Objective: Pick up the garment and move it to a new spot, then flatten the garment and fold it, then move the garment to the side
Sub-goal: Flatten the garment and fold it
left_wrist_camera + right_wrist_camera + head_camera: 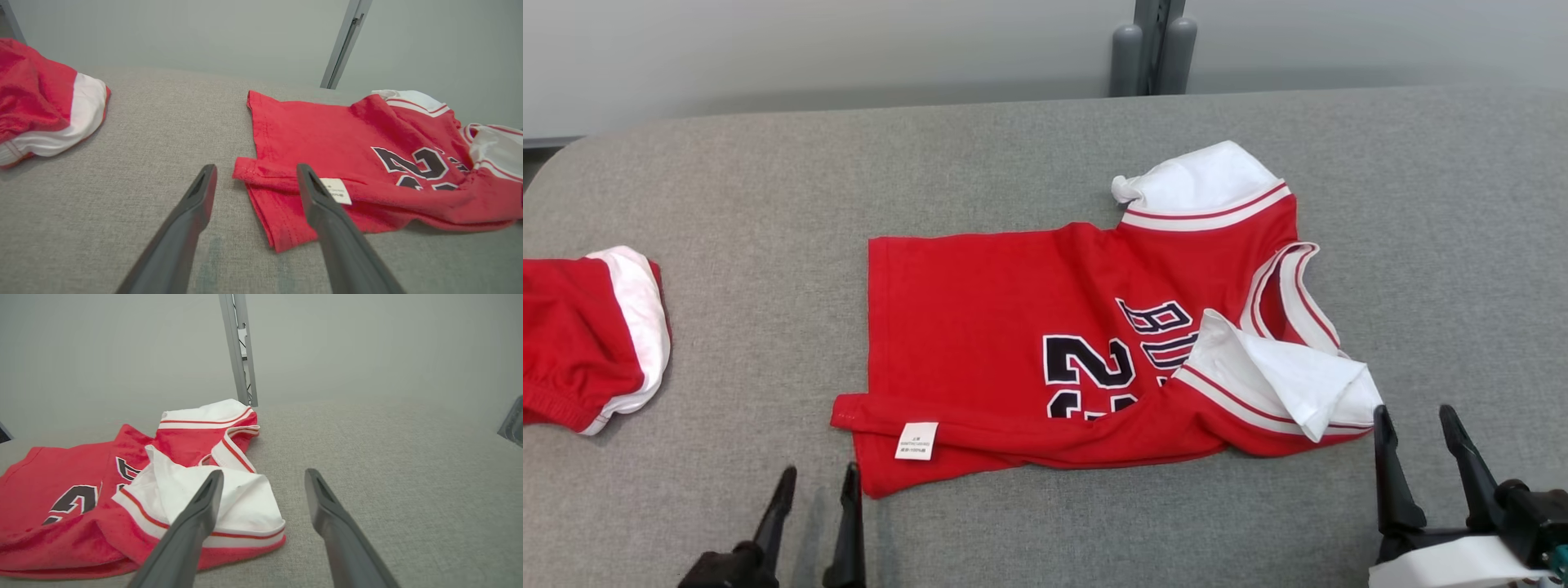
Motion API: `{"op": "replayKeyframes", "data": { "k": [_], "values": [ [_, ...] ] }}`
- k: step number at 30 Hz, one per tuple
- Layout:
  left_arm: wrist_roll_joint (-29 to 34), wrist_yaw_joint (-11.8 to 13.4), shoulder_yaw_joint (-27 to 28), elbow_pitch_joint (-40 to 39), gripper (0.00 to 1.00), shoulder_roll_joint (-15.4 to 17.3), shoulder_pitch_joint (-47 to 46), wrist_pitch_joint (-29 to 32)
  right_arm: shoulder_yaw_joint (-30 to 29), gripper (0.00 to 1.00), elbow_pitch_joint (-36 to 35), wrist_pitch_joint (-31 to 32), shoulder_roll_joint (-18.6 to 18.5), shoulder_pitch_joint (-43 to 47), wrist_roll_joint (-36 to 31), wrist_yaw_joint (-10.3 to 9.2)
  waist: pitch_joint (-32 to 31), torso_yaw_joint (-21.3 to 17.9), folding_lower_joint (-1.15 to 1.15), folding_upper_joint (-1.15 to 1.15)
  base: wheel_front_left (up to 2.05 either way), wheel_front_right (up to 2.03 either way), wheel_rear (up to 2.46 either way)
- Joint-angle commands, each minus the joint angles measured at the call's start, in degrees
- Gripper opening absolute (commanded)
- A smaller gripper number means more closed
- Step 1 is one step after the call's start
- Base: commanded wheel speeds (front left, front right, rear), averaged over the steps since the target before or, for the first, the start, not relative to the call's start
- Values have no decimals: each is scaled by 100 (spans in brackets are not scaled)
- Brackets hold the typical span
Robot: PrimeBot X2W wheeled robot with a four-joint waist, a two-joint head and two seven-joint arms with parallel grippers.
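On the grey worktop [1013, 155] the red garment [980, 327] lies in the middle, not flat yet. Its near edge looks rolled over, and a white sleeve [1298, 380] is flipped up. The left fingers [778, 506] are spread by the hem and the right fingers [1390, 474] by that sleeve. Both hold nothing, maybe ready to pull it smooth.

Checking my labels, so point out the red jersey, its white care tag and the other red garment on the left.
red jersey [980, 327], head view, plain red body
white care tag [916, 441], head view, tag's middle
other red garment [572, 343], head view, red panel
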Motion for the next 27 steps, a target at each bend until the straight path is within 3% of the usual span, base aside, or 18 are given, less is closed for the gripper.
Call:
{"op": "replayKeyframes", "data": {
  "k": [1,10,17,18,19,20,22,23,27],
  "values": [
    [-123,-58,-74,241,100,14,-128,-27,-69,100,228,-32,-50,-47,24,0,88,33,0,0,0,0,0],
    [-451,-190,-377,1042,100,11,-652,-16,-18,100,1059,-32,-182,-567,185,0,443,58,0,0,0,0,0],
    [-754,-384,-508,1646,100,5,-1118,131,407,100,1726,-31,-346,-1041,456,-1,614,101,0,0,0,0,0],
    [-850,-422,-516,1718,89,5,-1156,161,490,100,1831,-31,-369,-1088,502,-1,630,108,0,0,0,0,0],
    [-844,-442,-542,1791,49,7,-1190,217,556,100,1899,-12,-390,-1112,550,0,643,113,0,0,0,0,0],
    [-871,-478,-571,1854,4,8,-1225,242,629,72,1955,-11,-409,-1131,599,-1,656,117,0,0,0,0,0],
    [-934,-509,-625,1972,0,-3,-1236,346,765,5,2078,0,-426,-1161,724,0,688,117,0,0,0,0,0],
    [-941,-536,-662,2005,0,-12,-1240,370,809,0,2093,4,-444,-1182,782,0,699,116,0,0,0,0,0],
    [-940,-515,-687,1983,0,22,-1253,306,868,0,2086,3,-530,-1190,956,-5,695,120,0,0,0,0,0]
  ]
}}
